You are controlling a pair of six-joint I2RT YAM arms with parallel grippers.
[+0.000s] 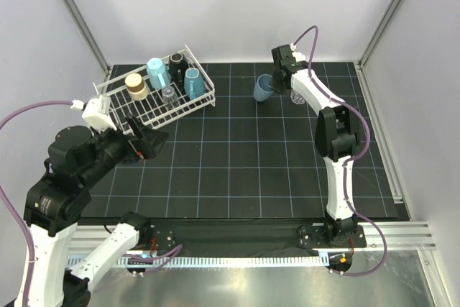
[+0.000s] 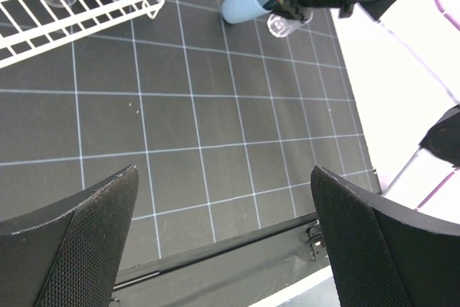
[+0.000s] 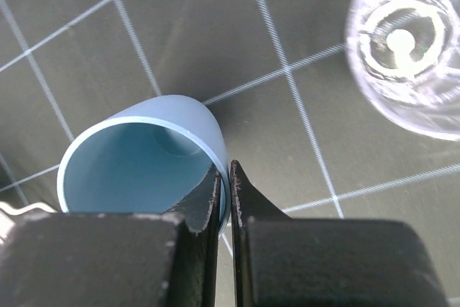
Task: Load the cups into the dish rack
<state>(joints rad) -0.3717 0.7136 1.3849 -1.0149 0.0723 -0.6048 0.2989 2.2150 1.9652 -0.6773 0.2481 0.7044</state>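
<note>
Tumbler tilts, mouth toward right pincer.

Black mat with white grid lines, plain white walls, aluminium corner posts, even light

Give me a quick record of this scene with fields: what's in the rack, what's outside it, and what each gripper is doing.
rack: white wire rack, far left of mat
in rack: tan cup, black mug, blue cup, another blue cup, glass
outside rack: blue tumbler, second glass beside it
right gripper: jaws shut on blue tumbler's rim
left gripper: jaws open, empty
</note>
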